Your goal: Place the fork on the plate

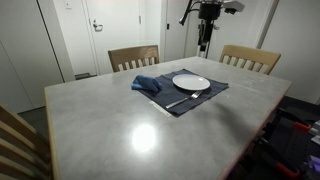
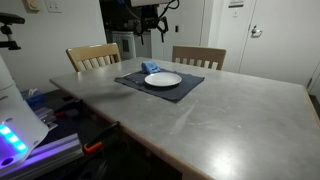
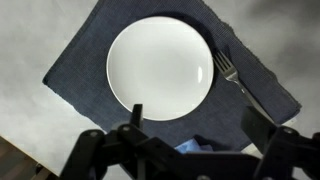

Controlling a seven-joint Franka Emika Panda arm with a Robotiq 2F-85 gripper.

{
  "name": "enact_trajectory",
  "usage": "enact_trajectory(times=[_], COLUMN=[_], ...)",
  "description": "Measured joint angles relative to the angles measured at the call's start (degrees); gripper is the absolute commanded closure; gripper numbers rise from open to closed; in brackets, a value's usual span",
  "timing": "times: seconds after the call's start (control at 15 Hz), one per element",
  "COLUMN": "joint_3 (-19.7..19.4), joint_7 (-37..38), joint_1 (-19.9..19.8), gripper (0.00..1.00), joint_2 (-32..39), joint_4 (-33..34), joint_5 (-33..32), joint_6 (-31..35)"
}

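Observation:
The white plate [image 3: 160,67] lies on a dark placemat [image 3: 88,72] in the wrist view. The silvery fork [image 3: 237,78] lies on the mat just beside the plate's rim, tines close to the plate, not on it. My gripper [image 3: 200,125] is open and empty, high above the mat's edge near a folded blue cloth [image 3: 190,146]. In both exterior views the gripper [image 1: 204,46] [image 2: 154,36] hangs well above the plate [image 1: 191,82] [image 2: 163,79]. The fork [image 1: 187,99] shows faintly on the mat's near side in an exterior view.
The blue cloth [image 1: 148,84] [image 2: 152,67] sits on the mat next to the plate. Two wooden chairs [image 1: 133,57] [image 1: 250,58] stand at the table's far side. The grey table [image 1: 130,130] stretches wide around the mat.

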Motion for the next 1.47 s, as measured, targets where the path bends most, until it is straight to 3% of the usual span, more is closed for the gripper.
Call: enact_trajectory(times=[0.13,0.6,1.0,1.47], joint_3=[-0.01,0.15,2.54,3.5], joint_7=[-2.3,-2.85,-20.24,-36.65], joint_1=[0.04,1.31,3.72,3.72], gripper=[0.0,0.0,0.0,0.0], joint_2=[-1.61,-0.81,2.63,7.08], joint_4=[-3.01,-2.36,-0.8,-0.82], joint_5=[2.16,-0.15,6.51,4.28], joint_6=[3.68,3.63,9.77,14.18])
